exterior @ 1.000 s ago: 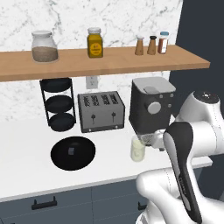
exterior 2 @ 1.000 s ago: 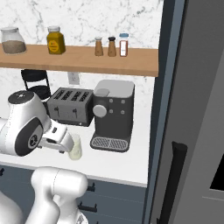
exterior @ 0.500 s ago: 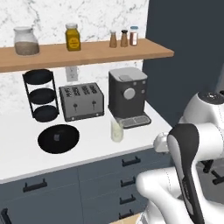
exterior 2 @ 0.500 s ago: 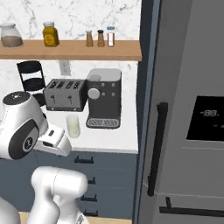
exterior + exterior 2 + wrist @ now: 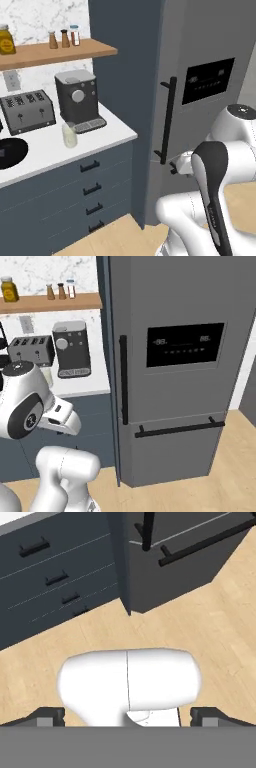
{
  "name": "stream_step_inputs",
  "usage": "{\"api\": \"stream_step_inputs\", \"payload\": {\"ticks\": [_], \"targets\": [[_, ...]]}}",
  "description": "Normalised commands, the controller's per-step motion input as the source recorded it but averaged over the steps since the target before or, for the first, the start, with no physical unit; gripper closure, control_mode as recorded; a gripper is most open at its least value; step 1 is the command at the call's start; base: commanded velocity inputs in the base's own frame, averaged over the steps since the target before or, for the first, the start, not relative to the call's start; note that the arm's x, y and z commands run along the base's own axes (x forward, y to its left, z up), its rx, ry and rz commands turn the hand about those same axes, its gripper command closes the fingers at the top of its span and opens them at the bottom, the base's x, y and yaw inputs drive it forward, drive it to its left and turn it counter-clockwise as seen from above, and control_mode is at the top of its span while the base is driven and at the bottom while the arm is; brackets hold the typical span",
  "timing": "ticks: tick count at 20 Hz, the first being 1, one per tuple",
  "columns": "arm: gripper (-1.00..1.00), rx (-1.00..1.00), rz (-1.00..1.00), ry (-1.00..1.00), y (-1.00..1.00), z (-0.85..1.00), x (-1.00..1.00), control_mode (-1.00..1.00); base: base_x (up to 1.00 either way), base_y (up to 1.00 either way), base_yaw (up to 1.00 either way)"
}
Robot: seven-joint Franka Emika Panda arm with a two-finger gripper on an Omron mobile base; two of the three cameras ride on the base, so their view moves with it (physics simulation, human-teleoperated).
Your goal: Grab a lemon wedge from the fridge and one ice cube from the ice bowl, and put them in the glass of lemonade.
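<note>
Before the closed fridge (image 5: 170, 371), with the glass of lemonade (image 5: 69, 135) on the counter by the coffee machine (image 5: 76, 97), the empty gripper (image 5: 128, 714) hangs spread wide, so fetching the lemon wedge seems barely begun: next, reach the door's vertical bar handle (image 5: 123, 380).

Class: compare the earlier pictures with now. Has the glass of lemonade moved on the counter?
No. The glass of lemonade still stands just left of the coffee machine's tray; the camera shifted, not the glass.
</note>
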Motion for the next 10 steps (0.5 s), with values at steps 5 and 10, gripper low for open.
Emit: {"api": "stream_step_inputs", "payload": {"ticks": [5,10], "targets": [[-1.00,0.00,0.00,0.00,0.00,0.00,0.00,1.00,0.28,-0.04,-0.18],[-1.00,0.00,0.00,0.00,0.00,0.00,0.00,1.00,0.88,0.15,-0.16]]}}
